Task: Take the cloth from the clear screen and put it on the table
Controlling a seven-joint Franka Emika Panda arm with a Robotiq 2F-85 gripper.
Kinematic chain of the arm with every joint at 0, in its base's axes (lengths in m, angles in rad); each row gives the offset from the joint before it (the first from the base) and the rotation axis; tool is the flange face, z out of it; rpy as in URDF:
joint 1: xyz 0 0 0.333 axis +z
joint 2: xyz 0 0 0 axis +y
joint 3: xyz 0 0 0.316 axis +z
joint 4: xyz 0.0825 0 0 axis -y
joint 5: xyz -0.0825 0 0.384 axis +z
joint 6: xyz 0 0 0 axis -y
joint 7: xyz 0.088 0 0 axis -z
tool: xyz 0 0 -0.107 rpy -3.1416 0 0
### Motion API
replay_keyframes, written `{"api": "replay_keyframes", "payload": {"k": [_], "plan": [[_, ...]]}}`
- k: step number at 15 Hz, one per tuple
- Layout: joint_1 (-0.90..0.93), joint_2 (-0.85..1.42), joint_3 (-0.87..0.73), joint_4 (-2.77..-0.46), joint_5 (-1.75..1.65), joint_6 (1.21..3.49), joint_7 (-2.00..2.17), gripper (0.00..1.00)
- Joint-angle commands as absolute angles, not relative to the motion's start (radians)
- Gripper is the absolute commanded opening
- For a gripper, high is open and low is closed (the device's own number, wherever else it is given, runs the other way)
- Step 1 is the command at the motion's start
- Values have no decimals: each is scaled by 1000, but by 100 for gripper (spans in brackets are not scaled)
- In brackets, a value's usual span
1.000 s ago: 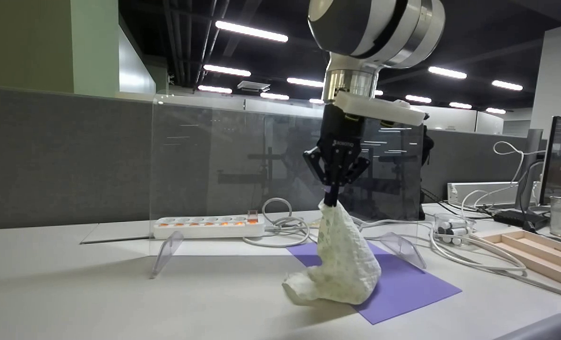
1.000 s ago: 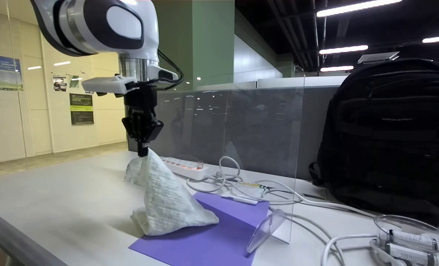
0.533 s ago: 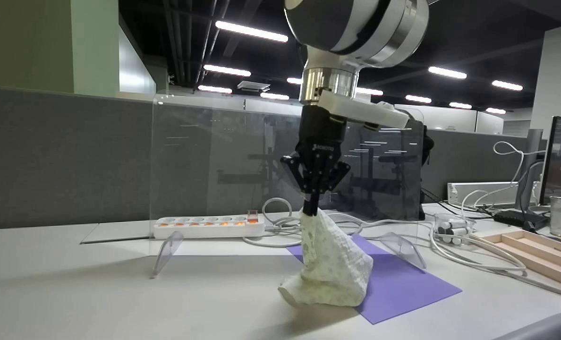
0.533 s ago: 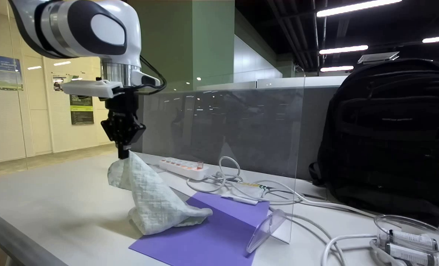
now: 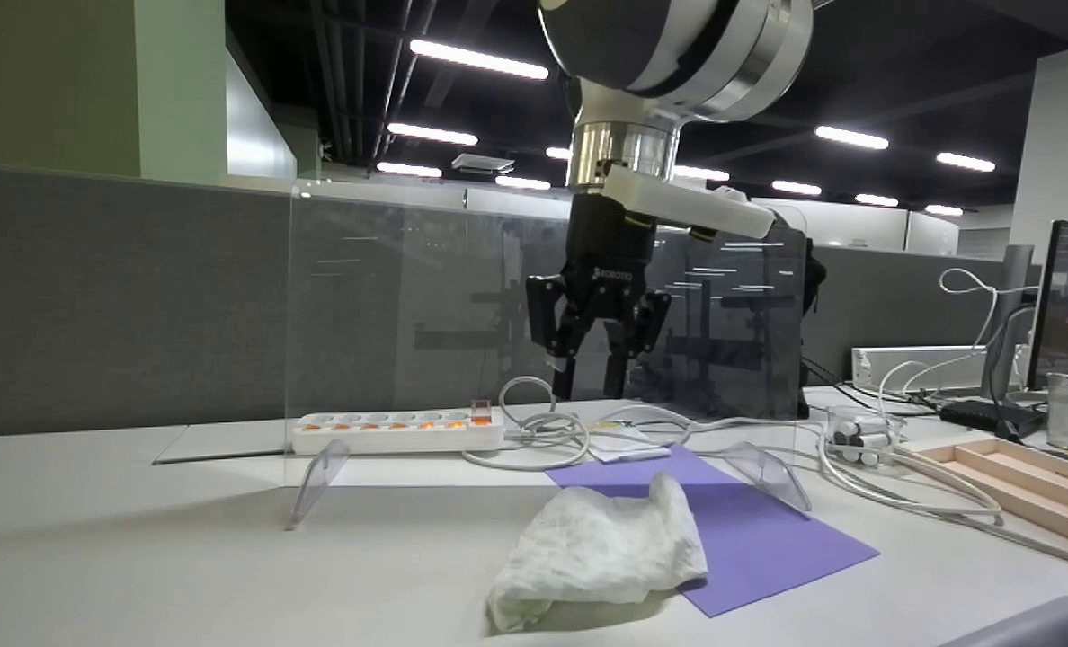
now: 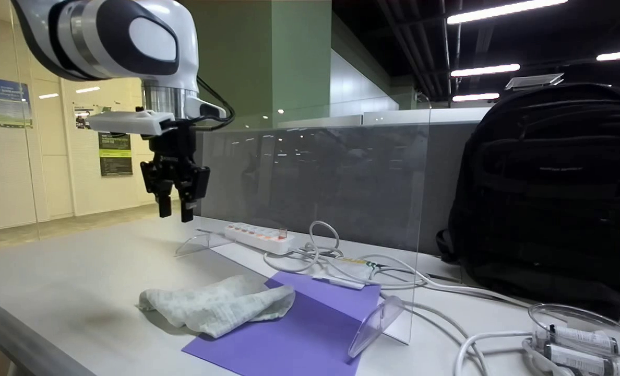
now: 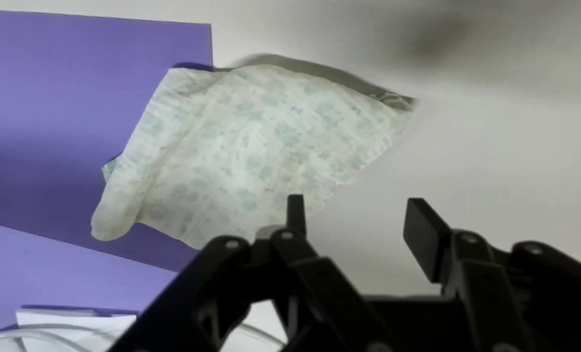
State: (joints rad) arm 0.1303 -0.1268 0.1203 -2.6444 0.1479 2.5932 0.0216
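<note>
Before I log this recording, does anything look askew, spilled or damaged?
Mildly: the cloth lies rumpled, not flat, across an edge of the purple sheet, partly over the table; cables behind the screen look tangled. No spill or damage shows.

In an exterior view my gripper (image 5: 590, 388) hangs with jaws parted, a free gap above the cloth (image 5: 601, 550) at six o'clock. The upright clear screen (image 5: 390, 305) bars the way behind me, its feet (image 5: 769, 473) standing at eight and four. Bare table (image 5: 399, 571) gives room between seven and eight. In the wrist view the cloth fills ten and eleven o'clock; from one to three the table lies free.
</note>
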Motion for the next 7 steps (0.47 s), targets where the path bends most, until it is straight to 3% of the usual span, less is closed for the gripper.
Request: {"api": "replay_keyframes", "payload": {"k": [1, 3, 7], "plan": [[99, -189, 119, -2646, 62, 2555, 99, 86], [90, -216, 116, -2649, 51, 2544, 100, 98], [63, -277, 115, -2659, 36, 2522, 122, 100]]}}
